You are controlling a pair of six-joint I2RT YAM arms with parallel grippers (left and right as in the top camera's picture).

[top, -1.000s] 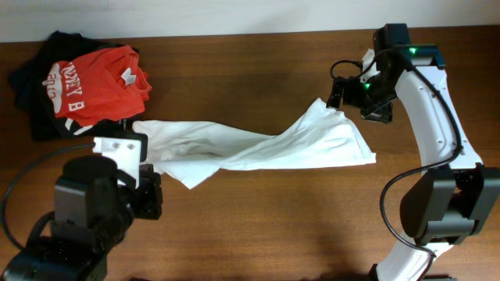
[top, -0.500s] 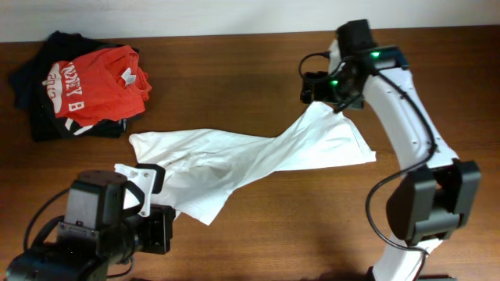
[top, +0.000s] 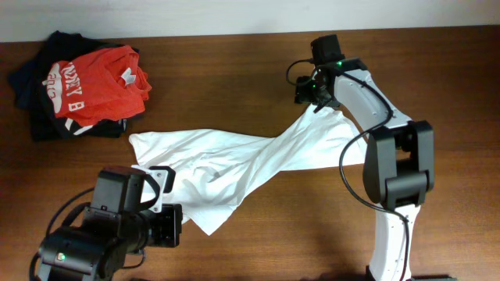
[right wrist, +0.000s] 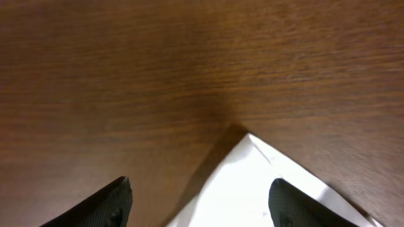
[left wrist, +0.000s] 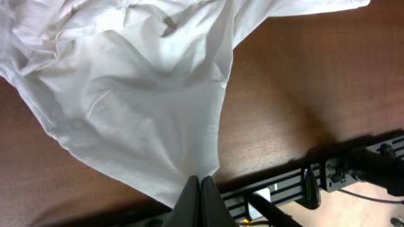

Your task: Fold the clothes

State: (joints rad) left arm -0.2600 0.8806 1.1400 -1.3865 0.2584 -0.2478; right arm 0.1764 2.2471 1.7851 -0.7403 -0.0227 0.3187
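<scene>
Overhead, the white garment lies stretched diagonally across the table; left end effector is pinched closed on its near corner; right end effector stands open at the far end, fingers astride that corner without gripping it.

Plain white clothes; red T-shirt, white lettering; black garment; brown wood-grain table.
</scene>
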